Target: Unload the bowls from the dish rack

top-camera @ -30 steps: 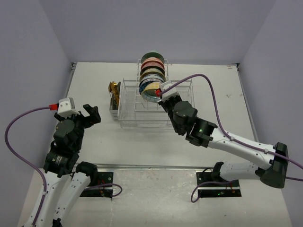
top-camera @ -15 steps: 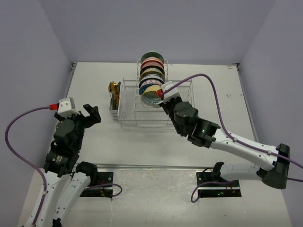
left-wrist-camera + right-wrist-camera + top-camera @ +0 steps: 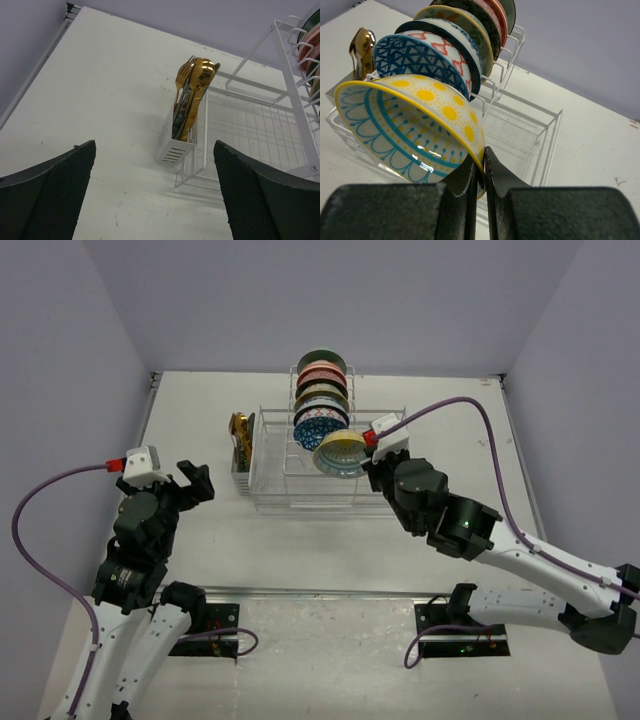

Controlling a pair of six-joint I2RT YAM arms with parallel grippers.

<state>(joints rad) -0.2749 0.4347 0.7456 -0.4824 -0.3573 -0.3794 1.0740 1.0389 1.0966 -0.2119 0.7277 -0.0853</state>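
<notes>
**A:** Where is the bowl in hand to be found?

**B:** The small round ceramic bowl with the yellow rim and teal-and-yellow sun pattern (image 3: pixel 410 125) is held tilted on its side over the white wire dish rack (image 3: pixel 270 485). It is just beside the blue-patterned bowl (image 3: pixel 415 57), at the near end of the row of other ceramic bowls (image 3: pixel 322 395) stood on edge in the rack. Whether the two touch cannot be told.

**A:** How are the grippers set?

**B:** The right gripper (image 3: pixel 481 162) is clenched on the yellow rim, with one finger laid inside the wall and one outside. The left gripper (image 3: pixel 154 145) is spread wide with nothing in it, and is poised over the white table (image 3: pixel 100 75), apart from the rack.

**A:** How is the bowl expected to handle?

**B:** It is judged stiff, weighty for its size, glazed and therefore slippery, and easily chipped. Because it is pinched at one point of the rim, its weight is hung to one side, so a swing or slip is to be feared.

**A:** Where should hold be taken?

**B:** The rim is thought the right place, pinched deep across the wall. Knocks against neighbouring bowls and wires are to be avoided.
</notes>
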